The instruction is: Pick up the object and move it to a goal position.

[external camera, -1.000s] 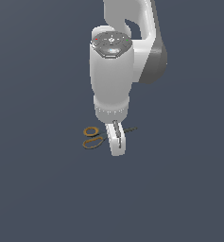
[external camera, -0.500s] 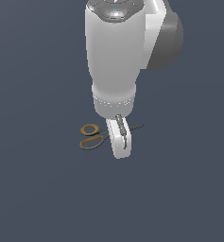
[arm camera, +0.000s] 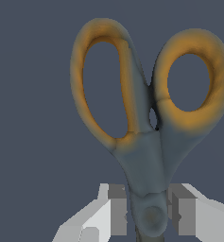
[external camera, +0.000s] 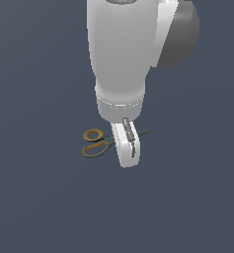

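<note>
The scissors are held in my gripper above the dark floor, their two orange-yellow loop handles toward the exterior view's left and a thin dark blade tip showing to the right of my finger. My white gripper stands straight down over their middle. In the wrist view the scissors fill the picture, and my gripper has its two grey pads closed against both sides of the pivot. The blades are hidden below the pivot.
The plain dark grey floor lies all around. No other object and no goal marker shows in either view.
The arm has come up and slightly to the exterior view's right, and the fingers still straddle the scissors' pivot. The scissors have risen with it.
</note>
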`<state>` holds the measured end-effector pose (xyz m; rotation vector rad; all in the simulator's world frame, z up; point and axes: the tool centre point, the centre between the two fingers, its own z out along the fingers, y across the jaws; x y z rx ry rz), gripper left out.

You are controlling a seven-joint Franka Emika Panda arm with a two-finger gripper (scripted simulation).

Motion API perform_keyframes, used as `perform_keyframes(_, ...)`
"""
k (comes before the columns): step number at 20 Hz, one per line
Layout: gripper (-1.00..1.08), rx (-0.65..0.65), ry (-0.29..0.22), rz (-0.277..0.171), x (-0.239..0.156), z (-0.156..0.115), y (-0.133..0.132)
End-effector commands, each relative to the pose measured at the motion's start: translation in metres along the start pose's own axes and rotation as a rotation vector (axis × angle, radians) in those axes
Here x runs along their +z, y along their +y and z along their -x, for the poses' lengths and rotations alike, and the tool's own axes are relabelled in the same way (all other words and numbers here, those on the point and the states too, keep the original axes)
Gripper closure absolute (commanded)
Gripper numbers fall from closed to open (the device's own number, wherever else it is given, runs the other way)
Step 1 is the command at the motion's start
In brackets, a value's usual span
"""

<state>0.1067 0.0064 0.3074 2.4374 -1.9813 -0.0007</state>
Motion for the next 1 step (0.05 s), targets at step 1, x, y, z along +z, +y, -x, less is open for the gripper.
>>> perform_keyframes(1,1.08,0.000,0.000,-0.001,-0.0011,0.0000,-0.0008)
